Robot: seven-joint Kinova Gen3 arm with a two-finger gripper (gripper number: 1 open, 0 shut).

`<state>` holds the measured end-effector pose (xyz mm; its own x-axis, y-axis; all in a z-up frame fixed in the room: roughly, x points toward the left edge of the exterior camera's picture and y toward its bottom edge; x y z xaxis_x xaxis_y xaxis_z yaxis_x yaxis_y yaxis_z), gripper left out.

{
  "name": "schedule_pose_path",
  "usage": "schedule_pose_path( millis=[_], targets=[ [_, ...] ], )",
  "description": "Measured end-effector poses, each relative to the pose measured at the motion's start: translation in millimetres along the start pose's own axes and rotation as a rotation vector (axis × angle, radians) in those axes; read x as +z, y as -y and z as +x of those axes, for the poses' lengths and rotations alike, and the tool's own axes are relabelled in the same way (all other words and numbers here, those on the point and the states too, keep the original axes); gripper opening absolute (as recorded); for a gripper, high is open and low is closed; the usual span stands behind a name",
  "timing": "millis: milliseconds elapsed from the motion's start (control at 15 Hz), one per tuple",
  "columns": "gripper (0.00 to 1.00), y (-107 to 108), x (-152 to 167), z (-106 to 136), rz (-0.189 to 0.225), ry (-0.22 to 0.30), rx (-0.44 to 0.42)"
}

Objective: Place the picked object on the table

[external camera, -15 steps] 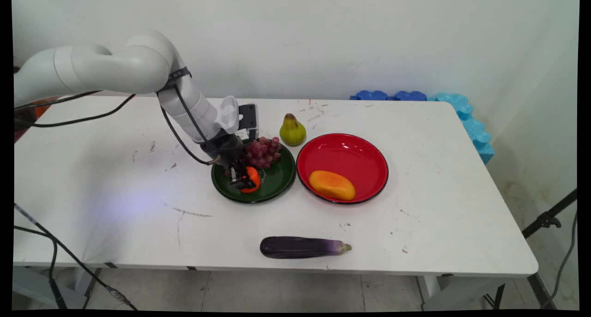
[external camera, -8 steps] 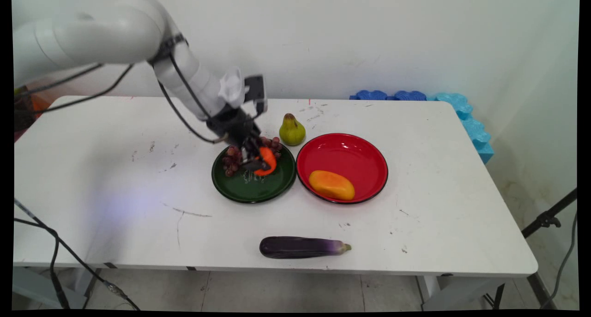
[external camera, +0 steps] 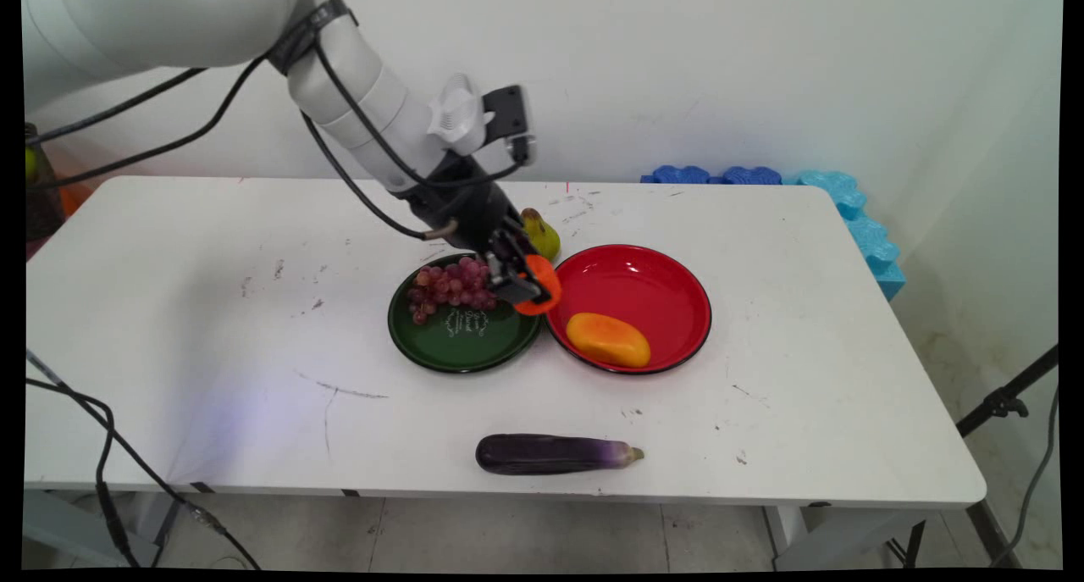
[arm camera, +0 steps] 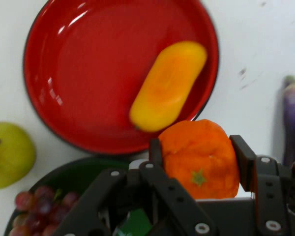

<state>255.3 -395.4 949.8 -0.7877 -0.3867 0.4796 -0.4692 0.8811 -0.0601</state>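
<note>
Pale writing or a printed design sits in the middle of the green plate [external camera: 457,345], too small to read. The gripper [external camera: 527,284] is raised above the table [external camera: 212,328], over the spot where the green plate's rim meets the red plate [external camera: 669,285], and its two fingers are closed against the sides of an orange fruit [arm camera: 201,158] with a small green star-shaped calyx facing the hand camera. A bunch of red grapes [external camera: 449,284] lies on the green plate's far side, just left of the gripper. A yellow-orange mango [external camera: 608,340] lies in the red plate. A green pear [external camera: 542,233] stands behind the plates, partly hidden by the gripper. A dark purple eggplant [external camera: 555,453] lies near the table's front edge.
</note>
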Motion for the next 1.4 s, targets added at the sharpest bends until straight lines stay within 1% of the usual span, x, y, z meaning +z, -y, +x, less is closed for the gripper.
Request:
schedule_pose_path(
  millis=[133,267,533,1000,1067,1400],
  targets=[
    [0.0,-14,5,7,-0.01,-0.002,0.01],
    [0.0,-27,16,8,-0.019,0.004,0.037],
    [0.0,-48,47,-4,-0.036,0.021,0.077],
    [0.0,-65,91,-27,-0.045,0.048,0.1],
    [0.0,-70,99,-25,-0.054,0.051,0.12],
    [0.0,-72,114,-35,-0.038,0.061,0.11]
  ],
)
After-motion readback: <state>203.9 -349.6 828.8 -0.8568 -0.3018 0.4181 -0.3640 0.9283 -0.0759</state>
